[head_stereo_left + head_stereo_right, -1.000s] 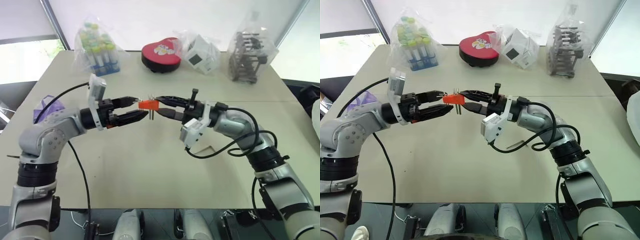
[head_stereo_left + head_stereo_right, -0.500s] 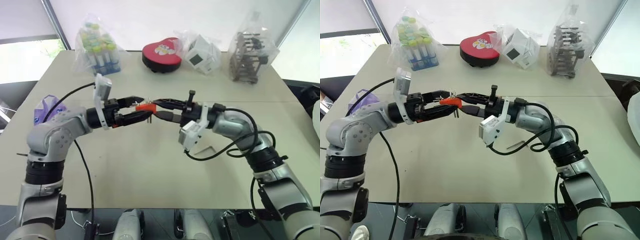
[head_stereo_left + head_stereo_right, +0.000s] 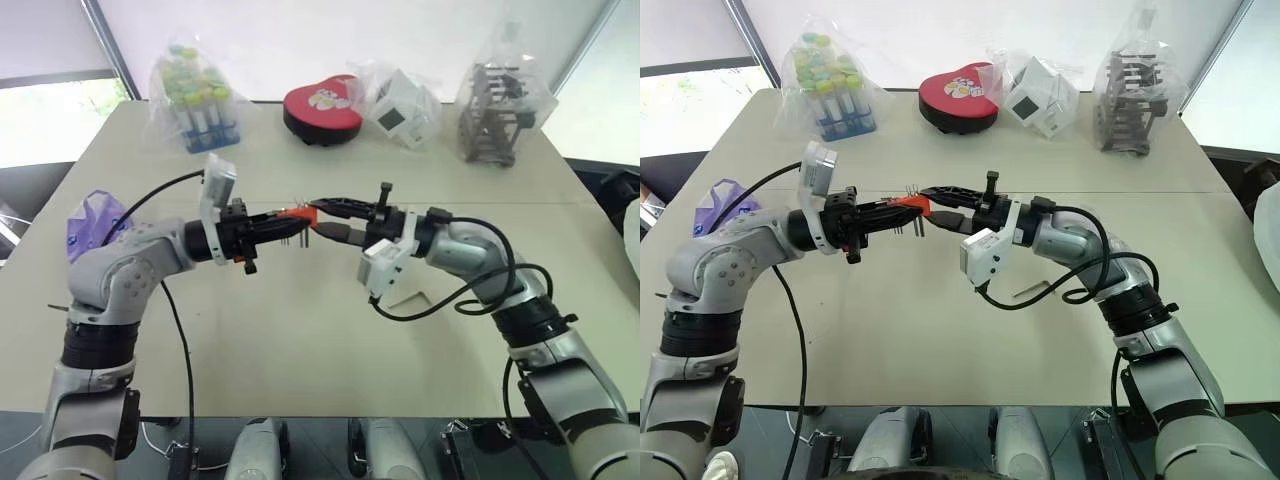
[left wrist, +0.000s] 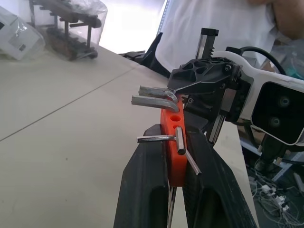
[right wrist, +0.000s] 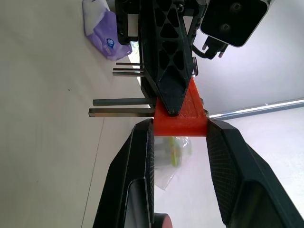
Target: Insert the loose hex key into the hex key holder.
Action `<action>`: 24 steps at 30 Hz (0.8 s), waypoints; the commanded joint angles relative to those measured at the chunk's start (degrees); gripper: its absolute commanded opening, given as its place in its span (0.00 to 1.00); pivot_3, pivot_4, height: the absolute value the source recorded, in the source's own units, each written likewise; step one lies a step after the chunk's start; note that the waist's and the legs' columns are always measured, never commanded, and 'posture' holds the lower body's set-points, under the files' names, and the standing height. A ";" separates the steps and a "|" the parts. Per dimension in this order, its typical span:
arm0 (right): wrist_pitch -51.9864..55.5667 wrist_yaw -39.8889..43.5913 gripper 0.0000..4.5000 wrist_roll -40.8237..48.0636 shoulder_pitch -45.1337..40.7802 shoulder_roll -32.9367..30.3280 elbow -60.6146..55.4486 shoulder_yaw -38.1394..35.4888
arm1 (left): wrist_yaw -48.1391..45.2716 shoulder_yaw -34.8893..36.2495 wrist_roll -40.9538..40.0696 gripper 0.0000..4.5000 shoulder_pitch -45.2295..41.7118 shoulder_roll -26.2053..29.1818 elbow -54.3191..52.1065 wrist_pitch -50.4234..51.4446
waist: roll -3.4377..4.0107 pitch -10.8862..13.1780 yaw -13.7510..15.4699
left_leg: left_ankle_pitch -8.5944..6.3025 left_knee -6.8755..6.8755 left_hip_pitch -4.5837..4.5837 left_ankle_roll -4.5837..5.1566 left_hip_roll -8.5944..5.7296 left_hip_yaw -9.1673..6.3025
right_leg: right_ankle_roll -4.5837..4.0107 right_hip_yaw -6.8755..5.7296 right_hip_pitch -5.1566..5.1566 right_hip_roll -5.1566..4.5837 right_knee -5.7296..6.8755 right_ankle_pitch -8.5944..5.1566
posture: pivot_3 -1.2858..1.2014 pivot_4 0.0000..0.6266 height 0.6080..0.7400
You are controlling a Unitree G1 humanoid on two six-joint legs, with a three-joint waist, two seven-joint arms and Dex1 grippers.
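Note:
The hex key holder (image 3: 300,212), a small orange-red block with thin metal keys sticking out, hangs above the middle of the table, held from both sides. From the left, my left gripper (image 3: 293,223) is shut on it; its fingers (image 4: 147,166) clamp the block's flat faces. My right gripper (image 3: 315,217) is shut on the block's other end (image 5: 183,118). A thin grey rod (image 3: 1032,291) lies on the table under my right forearm; it looks like the loose hex key.
Along the table's far edge stand a bag of capped tubes (image 3: 195,95), a red heart-shaped box (image 3: 322,112), a bagged white cube (image 3: 405,108) and a bagged dark rack (image 3: 500,115). A purple bag (image 3: 95,215) lies at the left edge. A person in white (image 4: 213,19) stands to the right of the table.
My left gripper, open around the holder a second ago, has slid a little to the right and shut on it. The right arm has held still with the holder.

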 commanded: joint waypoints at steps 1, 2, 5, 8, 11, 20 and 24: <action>-2.15 0.91 0.22 2.05 -0.05 -0.30 -4.13 0.29 | 0.55 0.75 1.08 0.02 -1.37 -0.13 0.36 -1.53 | 0.00 0.00 0.01 | 0.00 0.00 0.00 0.00 0.00 0.00 | 0.00 0.00 0.00 0.00 0.00 0.00 | 0.52 0.24 1.00; -2.14 1.08 0.33 2.18 -0.04 -0.32 -4.05 0.26 | 0.47 0.65 1.21 0.00 -1.38 -0.16 0.35 -1.62 | 0.00 0.00 0.02 | 0.00 0.00 0.00 0.00 0.00 0.00 | 0.00 0.00 0.00 0.00 0.00 0.00 | 0.52 0.24 1.00; -1.24 1.79 0.65 2.02 0.28 -0.49 -3.98 0.23 | 0.33 0.21 1.72 0.00 -1.00 -0.22 -0.29 -2.08 | 0.00 0.01 0.01 | 0.00 0.00 0.00 0.00 0.00 -0.01 | -0.01 0.00 0.00 0.00 0.00 -0.01 | 0.52 0.24 1.00; -1.13 2.58 0.86 3.15 0.57 -0.93 -3.91 0.06 | 0.17 -0.75 3.62 0.00 -0.23 0.37 -1.04 -3.34 | -0.01 0.01 0.02 | 0.00 0.00 0.00 0.00 0.00 -0.03 | 0.00 0.00 0.00 0.00 0.00 -0.01 | 0.52 0.24 1.00; 2.84 5.64 0.86 6.04 2.54 -2.78 -4.18 -0.69 | 0.77 -0.88 6.07 0.00 1.51 0.47 -2.66 -6.18 | -0.01 0.01 0.11 | 0.00 0.00 0.00 0.00 0.00 -0.02 | -0.01 0.00 0.00 0.00 -0.01 -0.01 | 0.52 0.24 1.00; 83.54 14.77 0.86 36.70 13.31 -12.68 -26.58 -15.37 | 7.43 -1.92 14.54 0.00 7.10 -3.86 -8.15 -17.06 | 0.01 0.05 0.48 | -0.02 0.07 -0.03 0.03 0.02 -0.12 | -0.08 0.01 0.03 -0.10 -0.02 -0.03 | 0.52 0.24 1.00; 101.63 15.89 0.86 43.13 16.26 -19.35 -33.58 -19.39 | 8.67 -3.06 15.77 0.00 7.40 -6.30 -7.30 -19.02 | 0.01 0.05 0.59 | -0.06 0.02 -0.03 0.10 0.04 -0.17 | -0.11 -0.02 0.01 -0.07 -0.05 -0.05 | 0.52 0.24 1.00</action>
